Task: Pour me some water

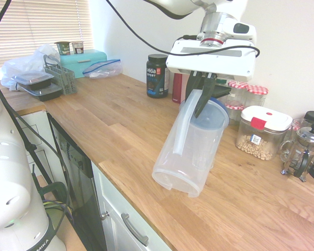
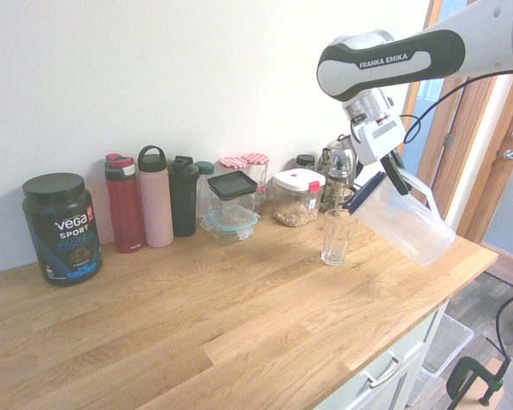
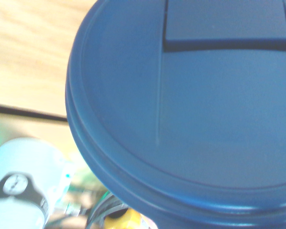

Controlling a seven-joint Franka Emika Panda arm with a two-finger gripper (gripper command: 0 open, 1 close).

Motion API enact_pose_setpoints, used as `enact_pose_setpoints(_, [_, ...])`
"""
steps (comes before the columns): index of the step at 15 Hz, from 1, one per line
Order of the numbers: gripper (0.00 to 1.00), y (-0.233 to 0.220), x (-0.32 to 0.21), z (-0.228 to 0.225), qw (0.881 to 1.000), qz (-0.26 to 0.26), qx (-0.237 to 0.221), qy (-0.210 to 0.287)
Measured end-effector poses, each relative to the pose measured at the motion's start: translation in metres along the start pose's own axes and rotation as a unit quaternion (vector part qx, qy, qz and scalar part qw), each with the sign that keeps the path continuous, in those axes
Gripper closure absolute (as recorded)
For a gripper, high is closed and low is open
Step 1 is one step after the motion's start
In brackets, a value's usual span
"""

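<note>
oak worktop [image 2: 239, 325], white wall behind; tool [image 2: 392, 178] clamped on tilted pitcher [image 2: 406, 224] above glass [image 2: 337, 237]

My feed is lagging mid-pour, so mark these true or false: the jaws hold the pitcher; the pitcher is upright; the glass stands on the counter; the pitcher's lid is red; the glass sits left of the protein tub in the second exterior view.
1. The gripper holds the pitcher. True; jaws shut on it.
2. The pitcher is upright. False: it is tilted, lidded end toward the glass.
3. The glass stands on the counter. True.
4. The lid is red. False: it is blue.
5. The glass is left of the tub. False: it is far to the right.
</note>
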State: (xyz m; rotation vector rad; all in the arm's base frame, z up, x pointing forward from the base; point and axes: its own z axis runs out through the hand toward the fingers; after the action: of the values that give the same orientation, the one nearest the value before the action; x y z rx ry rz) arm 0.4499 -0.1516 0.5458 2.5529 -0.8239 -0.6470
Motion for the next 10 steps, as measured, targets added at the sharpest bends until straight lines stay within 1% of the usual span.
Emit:
enact_pose_setpoints(2, [1.00,0.009,-0.008,-0.004,0.999,0.002,0.038,0.030])
enact_pose_setpoints(5, [1.00,0.030,-0.042,0.004,0.992,0.007,0.097,0.077])
enact_pose_setpoints(7, [1.00,0.039,-0.066,0.016,0.986,0.015,0.131,0.106])
enact_pose_setpoints(10, [1.00,0.042,-0.100,0.042,0.971,0.028,0.181,0.155])
